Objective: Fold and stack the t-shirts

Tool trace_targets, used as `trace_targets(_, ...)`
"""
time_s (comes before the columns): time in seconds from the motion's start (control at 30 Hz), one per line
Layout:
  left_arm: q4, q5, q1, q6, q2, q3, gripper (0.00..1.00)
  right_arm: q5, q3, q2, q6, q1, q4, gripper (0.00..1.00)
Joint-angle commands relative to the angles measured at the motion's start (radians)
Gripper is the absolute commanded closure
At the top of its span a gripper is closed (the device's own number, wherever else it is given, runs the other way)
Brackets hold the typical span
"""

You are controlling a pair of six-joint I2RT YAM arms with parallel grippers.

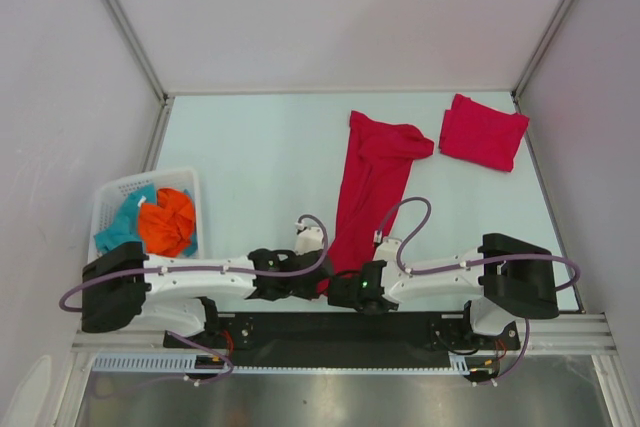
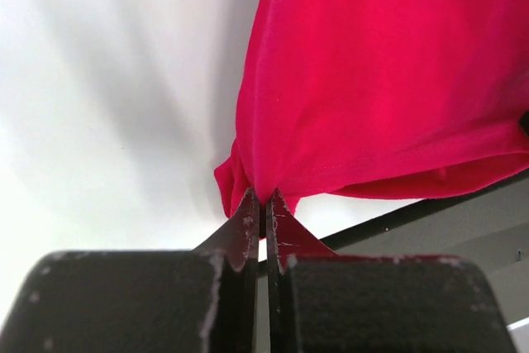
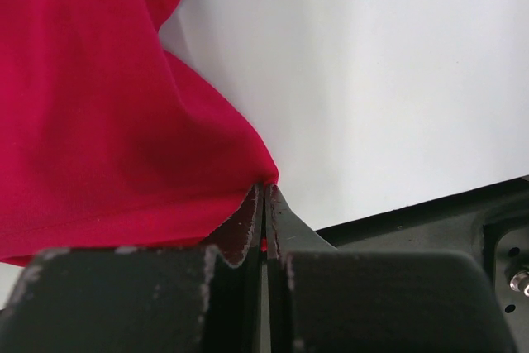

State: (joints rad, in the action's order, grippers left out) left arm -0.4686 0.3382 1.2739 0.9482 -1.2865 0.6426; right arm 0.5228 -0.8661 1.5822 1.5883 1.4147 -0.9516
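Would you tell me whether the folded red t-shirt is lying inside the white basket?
No, the folded t-shirt lies on the table at far right, apart from the basket at left.

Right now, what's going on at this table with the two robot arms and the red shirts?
Both arms are handling the stretched-out red t-shirt, which lies as a narrow strip on the table. The left gripper and the right gripper are each shut on a corner of its near edge, close together. The folded red t-shirt sits apart at the far right. On the left, a white basket holds a teal cloth and an orange cloth.
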Motion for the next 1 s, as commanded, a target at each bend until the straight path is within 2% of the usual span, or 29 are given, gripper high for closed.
trace_targets(0.0, -0.073, 0.059, 0.001, -0.042, 0.047, 0.060, 1.00, 0.052, -0.042, -0.028, 0.021, 0.009, -0.041, 1.00)
trace_targets(0.1, -0.093, 0.065, -0.005, -0.058, 0.056, 0.086, 1.00, 0.072, -0.068, -0.031, 0.021, 0.012, -0.062, 1.00)
trace_targets(0.33, -0.122, 0.087, -0.013, -0.081, 0.090, 0.121, 1.00, 0.195, -0.240, 0.021, 0.056, 0.056, -0.277, 1.00)
trace_targets(0.43, -0.142, 0.094, -0.015, -0.085, 0.107, 0.138, 1.00, 0.215, -0.281, 0.041, 0.065, 0.073, -0.320, 1.00)
trace_targets(0.77, -0.197, 0.113, -0.015, -0.077, 0.165, 0.147, 1.00, 0.232, -0.294, 0.024, 0.113, 0.093, -0.365, 1.00)
trace_targets(0.97, -0.186, 0.093, -0.015, -0.075, 0.144, 0.132, 1.00, 0.233, -0.295, 0.025, 0.124, 0.098, -0.378, 1.00)
